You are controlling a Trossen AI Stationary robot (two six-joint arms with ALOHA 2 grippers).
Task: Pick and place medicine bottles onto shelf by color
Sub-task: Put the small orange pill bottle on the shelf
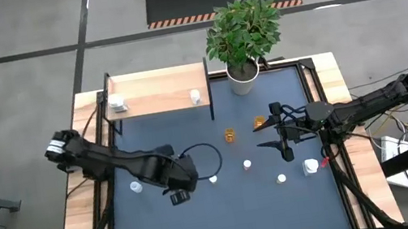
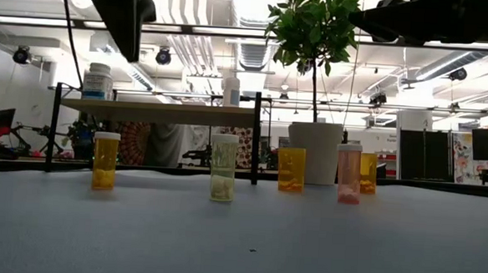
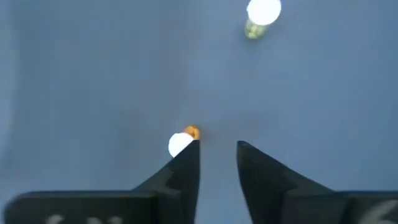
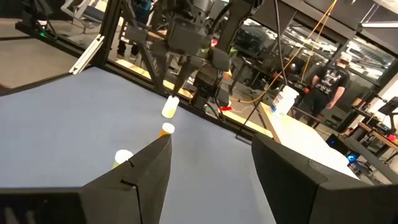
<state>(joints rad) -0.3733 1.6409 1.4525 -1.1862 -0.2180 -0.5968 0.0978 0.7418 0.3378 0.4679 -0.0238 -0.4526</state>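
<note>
The shelf (image 1: 155,92) stands at the table's far left with two white bottles (image 1: 116,104) (image 1: 194,95) on its board. Several small medicine bottles stand upright on the blue tabletop; two are orange (image 1: 229,135) (image 1: 259,122), the others show pale caps (image 1: 247,163) (image 1: 281,177). My left gripper (image 1: 177,193) (image 3: 217,163) hangs above the table's near left, pointing down, its fingers slightly apart with nothing between them. An orange bottle with a white cap (image 3: 181,142) (image 1: 213,180) stands just beside one finger, below it. My right gripper (image 1: 281,131) (image 4: 211,168) is held level over the right half, open and empty.
A potted plant in a white pot (image 1: 244,75) stands at the far edge, right of the shelf. One more bottle (image 1: 136,187) stands at the near left, and a white one (image 1: 311,166) stands at the near right. A person (image 4: 329,81) stands in the room beyond the table.
</note>
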